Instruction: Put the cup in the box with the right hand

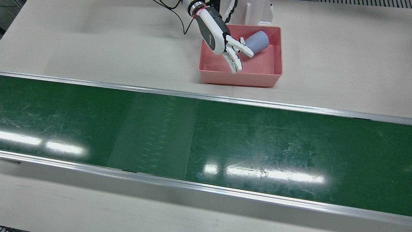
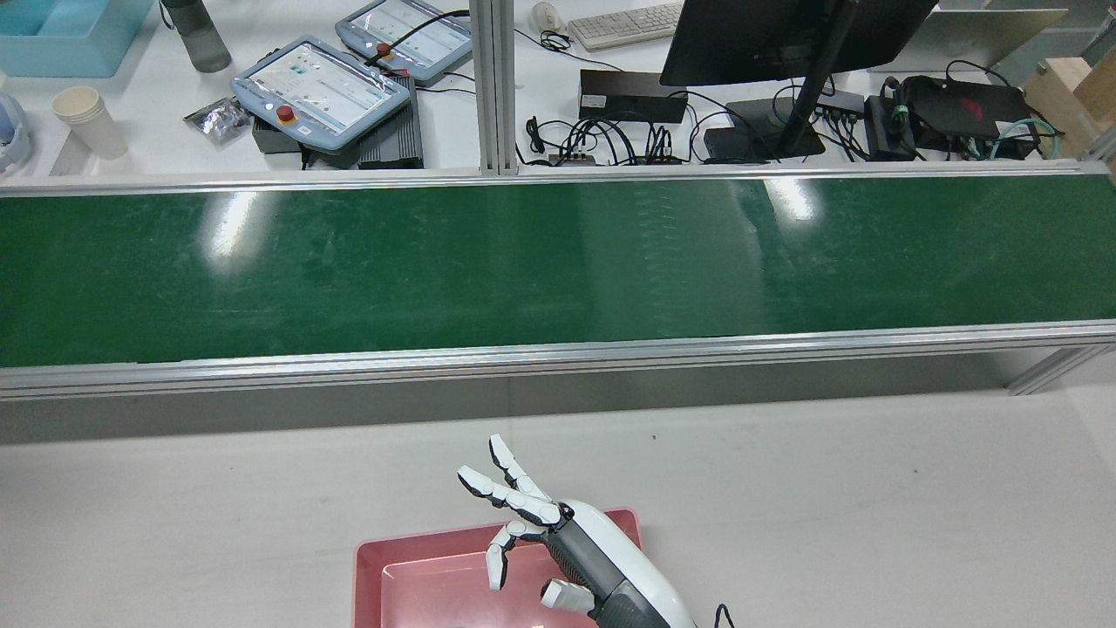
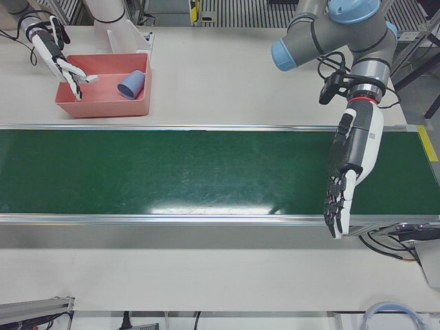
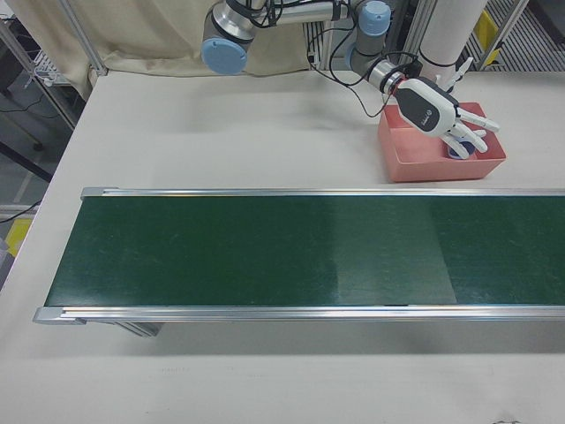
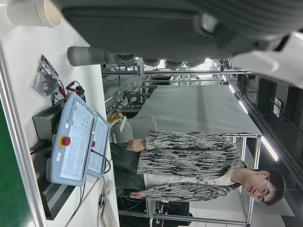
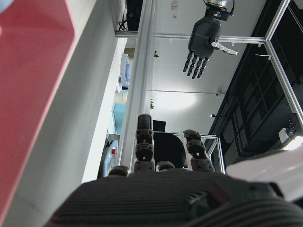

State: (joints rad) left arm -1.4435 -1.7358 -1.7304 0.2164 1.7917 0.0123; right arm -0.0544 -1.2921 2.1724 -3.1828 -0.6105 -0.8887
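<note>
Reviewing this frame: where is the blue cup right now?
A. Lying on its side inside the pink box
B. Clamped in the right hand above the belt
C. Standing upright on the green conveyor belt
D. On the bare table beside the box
A: the front view shows the blue cup tipped on its side within the pink box, while the right hand hovers over the box with fingers spread, holding nothing.

cup (image 1: 258, 41) in box (image 1: 276, 69), box behind conveyor (image 1: 206, 141)
</note>
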